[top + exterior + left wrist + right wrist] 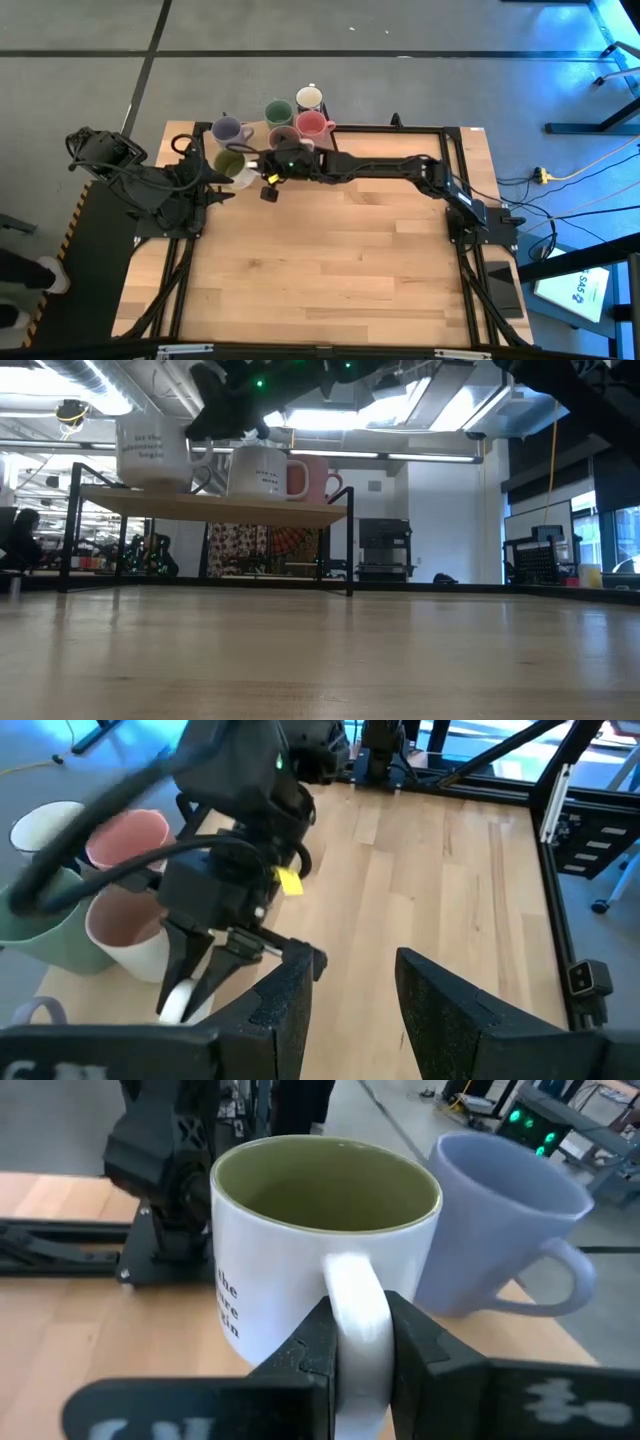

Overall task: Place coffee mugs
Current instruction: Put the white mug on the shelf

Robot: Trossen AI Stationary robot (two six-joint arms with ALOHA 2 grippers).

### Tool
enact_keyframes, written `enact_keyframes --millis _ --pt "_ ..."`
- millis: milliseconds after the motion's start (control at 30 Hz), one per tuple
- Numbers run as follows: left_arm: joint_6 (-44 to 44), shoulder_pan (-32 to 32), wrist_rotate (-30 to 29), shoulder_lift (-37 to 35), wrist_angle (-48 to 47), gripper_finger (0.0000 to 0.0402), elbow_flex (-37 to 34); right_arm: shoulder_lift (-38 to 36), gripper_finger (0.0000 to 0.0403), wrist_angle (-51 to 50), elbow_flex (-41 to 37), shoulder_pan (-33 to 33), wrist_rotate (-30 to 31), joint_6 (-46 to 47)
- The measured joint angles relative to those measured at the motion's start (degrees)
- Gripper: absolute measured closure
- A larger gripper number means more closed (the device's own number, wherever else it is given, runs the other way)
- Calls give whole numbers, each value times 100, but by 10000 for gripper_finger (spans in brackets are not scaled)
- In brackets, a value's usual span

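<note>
We see the right gripper (358,1342) clamped on the handle of the white mug (300,1240) with green inside, by the worktop's (330,260) far edge. The lavender-blue mug (500,1230) stands just beside it. The left gripper (350,990) waits spread apart nearby.

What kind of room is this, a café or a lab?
Probably a robotics lab or workshop: two arms are mounted on a wooden table, cables trail over the concrete floor, and exposed ducts run overhead.

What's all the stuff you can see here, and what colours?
lavender mug: 1, lavender-blue, shelf left
green-inside mug: 1, white outside, beside the lavender mug
teal mug: 1, teal-green, shelf middle
brown-inside mug: 1, pale, shelf middle
pink mug: 1, pink, shelf right
white mug: 1, white, shelf right
shelf: 1, wooden, table's far edge
table: 1, light wood
left tool: 1, dark, open, near shelf's left
right tool: 1, dark, shut on green-inside mug's handle
</note>
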Motion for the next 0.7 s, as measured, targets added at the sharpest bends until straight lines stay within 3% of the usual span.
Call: enact_keyframes --millis 567,700 --pt "301 0 -2 0 -43 263 0 21 368 -33 2 -190 -115 133" --pt "337 0 -2 0 -42 263 0 21 320 9 11 -189 126 217"
